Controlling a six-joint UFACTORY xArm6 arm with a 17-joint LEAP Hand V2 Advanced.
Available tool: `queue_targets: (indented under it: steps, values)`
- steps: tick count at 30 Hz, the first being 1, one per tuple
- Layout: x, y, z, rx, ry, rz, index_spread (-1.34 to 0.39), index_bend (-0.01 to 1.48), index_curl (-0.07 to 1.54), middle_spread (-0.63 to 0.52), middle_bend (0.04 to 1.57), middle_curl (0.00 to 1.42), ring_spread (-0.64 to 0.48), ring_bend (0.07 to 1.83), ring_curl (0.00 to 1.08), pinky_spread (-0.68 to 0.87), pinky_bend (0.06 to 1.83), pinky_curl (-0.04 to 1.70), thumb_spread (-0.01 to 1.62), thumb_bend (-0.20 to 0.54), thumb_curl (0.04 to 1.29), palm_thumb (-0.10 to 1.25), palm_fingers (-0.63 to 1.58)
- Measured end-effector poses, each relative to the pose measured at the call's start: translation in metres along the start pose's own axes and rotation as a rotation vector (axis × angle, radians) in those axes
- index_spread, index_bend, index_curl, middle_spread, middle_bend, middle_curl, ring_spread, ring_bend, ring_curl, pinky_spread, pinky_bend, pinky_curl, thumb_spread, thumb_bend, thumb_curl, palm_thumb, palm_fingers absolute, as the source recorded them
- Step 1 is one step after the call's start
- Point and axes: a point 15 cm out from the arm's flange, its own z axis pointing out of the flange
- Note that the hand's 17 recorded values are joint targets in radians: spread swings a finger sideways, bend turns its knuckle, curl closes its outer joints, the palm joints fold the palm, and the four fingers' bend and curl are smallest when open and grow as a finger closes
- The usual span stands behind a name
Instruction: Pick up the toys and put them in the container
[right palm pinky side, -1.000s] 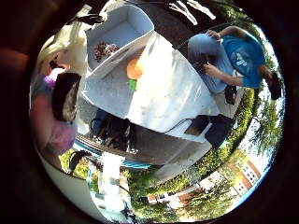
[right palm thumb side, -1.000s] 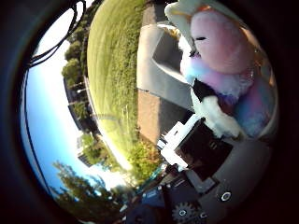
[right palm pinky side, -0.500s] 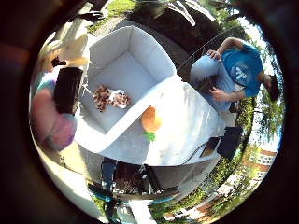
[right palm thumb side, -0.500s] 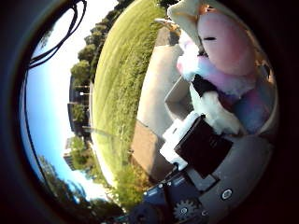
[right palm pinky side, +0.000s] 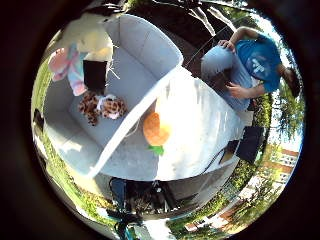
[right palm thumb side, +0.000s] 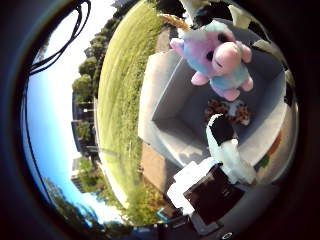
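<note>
1. A pink and blue plush toy (right palm thumb side: 220, 62) shows above the open white container (right palm thumb side: 165, 100); its far side is cut off by the robot hand (right palm thumb side: 225, 150).
2. Whether the robot hand's fingers are curled round this plush or clear of it cannot be told; several white and black fingers, the thumb and the dark palm block show.
3. Inside the container a spotted brown plush toy (right palm pinky side: 102, 106) lies on the floor, near the middle.
4. An orange toy (right palm pinky side: 156, 129) with a green end lies on the white bench (right palm pinky side: 200, 135), just outside the container's wall.
5. The container stands on the bench, with grass beyond.
</note>
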Motion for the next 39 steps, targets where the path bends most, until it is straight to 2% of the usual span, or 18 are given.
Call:
queue_targets:
  steps: [4,11,15,19,22,24,33,39]
  values:
    - [0.019,0.015,-0.02,-0.039,-0.013,0.01,-0.49,0.14,0.66,0.07,0.31,0.41,0.31,0.84,0.32,0.5,1.01,0.71,1.12,-0.026,0.55,0.71,-0.04]
    - [0.074,0.048,-0.086,-0.062,-0.037,0.035,-0.43,0.15,0.51,0.08,0.28,0.39,0.31,0.73,0.29,0.51,0.87,0.62,1.12,-0.03,0.52,0.69,-0.01]
    - [0.102,0.064,-0.097,-0.085,-0.03,0.043,-0.4,0.16,0.45,0.06,0.29,0.39,0.31,0.69,0.28,0.51,0.79,0.57,1.13,-0.028,0.51,0.69,0.03]
    - [0.148,0.088,-0.092,-0.141,-0.012,0.101,-0.29,0.14,0.41,0.06,0.3,0.39,0.3,0.66,0.27,0.5,0.74,0.53,1.14,-0.033,0.5,0.66,0.03]
    - [0.176,0.111,-0.074,-0.187,-0.036,0.155,-0.23,0.15,0.38,0.07,0.29,0.39,0.3,0.63,0.27,0.5,0.71,0.51,1.15,-0.033,0.49,0.64,0.04]
    - [0.19,0.122,-0.06,-0.207,-0.049,0.184,-0.15,0.21,0.39,0.08,0.29,0.39,0.3,0.59,0.26,0.49,0.67,0.48,1.16,-0.028,0.48,0.64,0.09]
    - [0.209,0.1,0.027,-0.205,-0.042,0.217,-0.05,0.17,0.37,0.08,0.27,0.38,0.3,0.51,0.26,0.5,0.59,0.41,1.18,-0.028,0.46,0.61,0.2]
    - [0.198,0.106,0.084,-0.28,-0.048,0.233,-0.07,0.13,0.33,0.1,0.23,0.38,0.31,0.5,0.27,0.5,0.61,0.4,1.18,-0.031,0.43,0.58,0.17]
